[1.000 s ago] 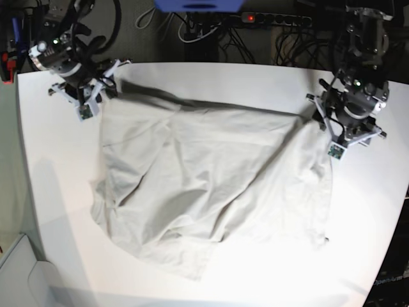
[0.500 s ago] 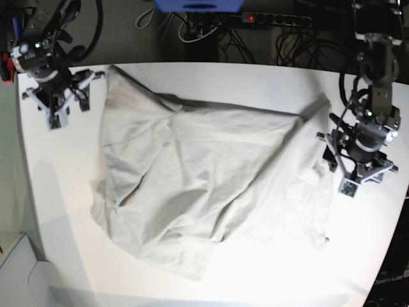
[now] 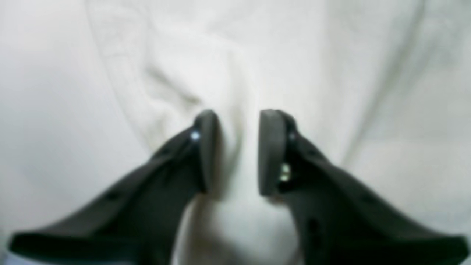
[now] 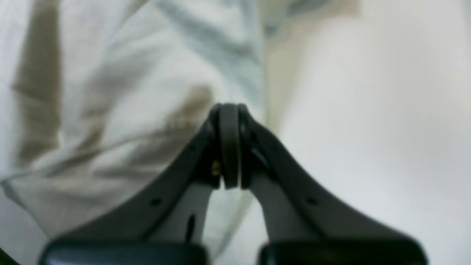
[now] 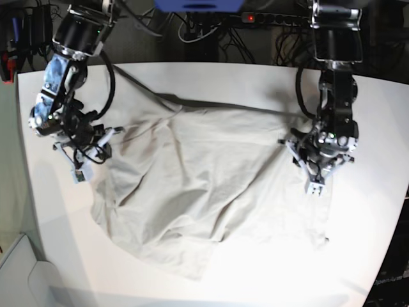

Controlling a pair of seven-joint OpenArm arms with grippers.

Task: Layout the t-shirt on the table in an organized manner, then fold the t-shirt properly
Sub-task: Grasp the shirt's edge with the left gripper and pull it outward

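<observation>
The pale t-shirt [image 5: 211,185] lies spread and wrinkled across the white table [image 5: 374,217]. My left gripper [image 5: 314,178] hangs over the shirt's right side. In the left wrist view it [image 3: 239,121] is open, with a raised ridge of the shirt [image 3: 235,73] between its two pads. My right gripper [image 5: 83,160] is at the shirt's left edge. In the right wrist view it [image 4: 229,114] is shut, pads together, above the shirt's edge [image 4: 121,110], bare table [image 4: 368,110] to its right. I see no cloth between those pads.
Behind the table's far edge lie a power strip [image 5: 275,19], dark cables and a blue object [image 5: 198,5]. A pale box corner [image 5: 19,272] sits below the table's left front edge. Bare table shows at the front right and left.
Both arms have swung down from the far corners onto the shirt's sides. The shirt's upper left part has not visibly shifted. The left gripper now straddles a fold.
</observation>
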